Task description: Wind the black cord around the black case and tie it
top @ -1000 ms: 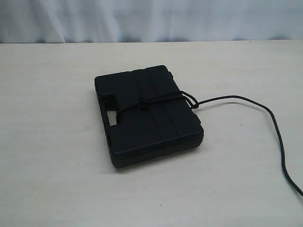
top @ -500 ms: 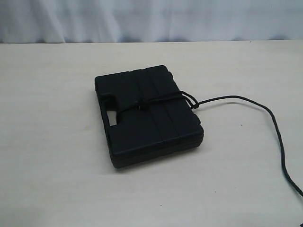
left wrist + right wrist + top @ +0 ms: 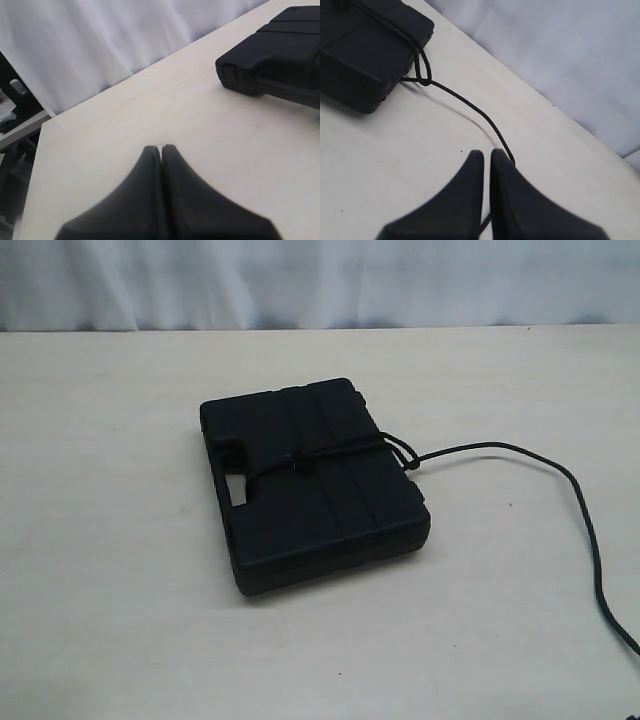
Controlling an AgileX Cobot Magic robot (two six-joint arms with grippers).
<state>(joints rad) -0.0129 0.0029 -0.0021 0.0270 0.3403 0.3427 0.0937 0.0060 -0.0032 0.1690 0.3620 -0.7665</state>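
**Bench stock: case bound, both tools idle**

Item 1. Left tool point(image 3: 161, 149): jaws pressed flat together, nothing between them. It hangs over bare bench point(image 3: 120, 590), well apart from the case.

Item 2. Right tool point(image 3: 486, 152): jaws closed to a hairline, gripping nothing that I can see. The free tail of the black cord point(image 3: 465, 102) runs beneath it rather than between the tips.

Item 3. Black case point(image 3: 315, 485): lies flat, lid up, near the middle of the bench. The cord crosses its lid to a small knot, makes a loop at the side edge, then trails off across the bench and out of sight.

Handling note. The wrap and tie look all but done. If the knot wants cinching, I would take the tail close to the loop and draw it low along the bench, with the other tool steadying the case so it cannot slide.

Surroundings. White curtain point(image 3: 300, 280) behind; nothing else on the bench. The only hazard is the slack tail under the right tool, which could snag.
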